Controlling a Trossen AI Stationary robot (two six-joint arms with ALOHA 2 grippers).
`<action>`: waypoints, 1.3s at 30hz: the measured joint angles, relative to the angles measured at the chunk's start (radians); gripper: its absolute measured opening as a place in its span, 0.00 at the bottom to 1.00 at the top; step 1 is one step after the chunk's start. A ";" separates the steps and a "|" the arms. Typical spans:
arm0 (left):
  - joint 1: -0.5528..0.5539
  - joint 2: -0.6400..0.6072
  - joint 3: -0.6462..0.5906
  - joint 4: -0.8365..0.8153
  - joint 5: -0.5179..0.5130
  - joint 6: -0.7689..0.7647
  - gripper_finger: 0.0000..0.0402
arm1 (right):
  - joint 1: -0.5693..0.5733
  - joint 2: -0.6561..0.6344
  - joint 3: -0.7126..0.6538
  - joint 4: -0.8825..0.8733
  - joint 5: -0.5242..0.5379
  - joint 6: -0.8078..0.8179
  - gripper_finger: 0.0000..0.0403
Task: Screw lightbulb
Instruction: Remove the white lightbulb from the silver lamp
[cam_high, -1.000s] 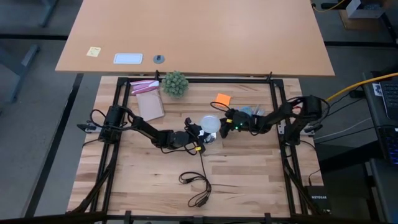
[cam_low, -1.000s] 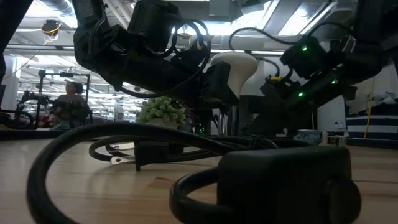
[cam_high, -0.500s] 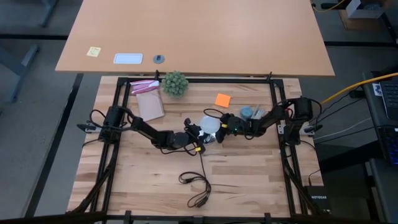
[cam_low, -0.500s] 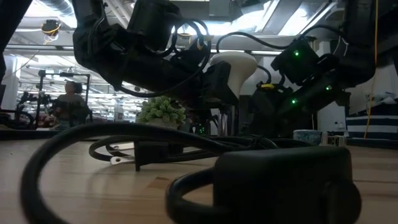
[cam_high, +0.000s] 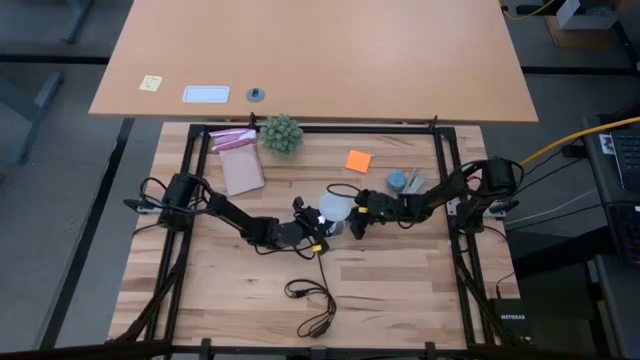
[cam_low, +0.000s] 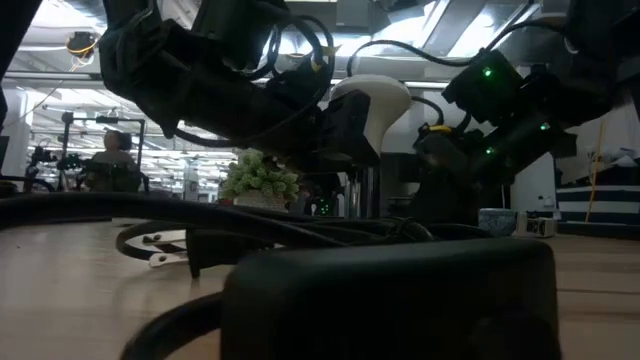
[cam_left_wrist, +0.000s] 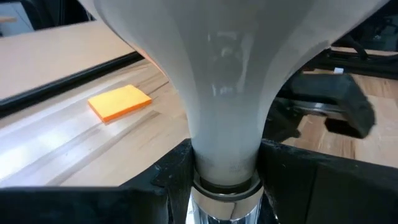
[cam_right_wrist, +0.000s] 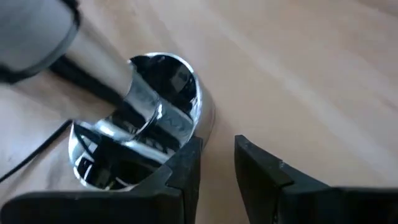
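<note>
You have one lightbulb (cam_high: 335, 207) on the table, one socket (cam_right_wrist: 146, 118), one black cord (cam_high: 318, 300), one orange sticky pad (cam_high: 358, 160), one spiky green plant (cam_high: 281, 133), one pink-and-tan packet (cam_high: 236, 160) and one small blue-grey cup (cam_high: 398, 181); two arms work over them. The lightbulb sits near the middle of the table, between the two grippers, and in the low view you can see it lifted clear of the wood. Your left gripper (cam_high: 312, 224) pinches it at the narrow neck: in the left wrist view the two dark fingers (cam_left_wrist: 171, 171) press against either side of the neck just above the metal collar, with the frosted globe swelling upward above the fingers. So the bulb's long axis runs across the left gripper's reach, globe end up and screw end down; in the low view the axis looks close to upright, tilted a little, though you cannot tell the exact angle. Your right gripper (cam_high: 358, 218) sits just beside the bulb on its far side, low over the table. In the right wrist view its fingers (cam_right_wrist: 184, 171) stand slightly spread with a narrow gap and nothing between them, one fingertip right at the rim of the shiny chrome socket.
</note>
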 joint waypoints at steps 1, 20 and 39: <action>0.000 -0.001 0.000 -0.010 -0.001 -0.021 0.38 | 0.014 0.000 0.000 0.002 0.007 0.004 0.25; -0.004 -0.001 -0.001 -0.035 -0.016 -0.070 0.38 | 0.171 -0.017 0.002 0.041 0.136 -0.003 0.25; -0.025 0.001 -0.003 -0.015 -0.019 -0.064 0.38 | -0.026 -0.141 0.003 -0.025 0.239 -0.138 0.25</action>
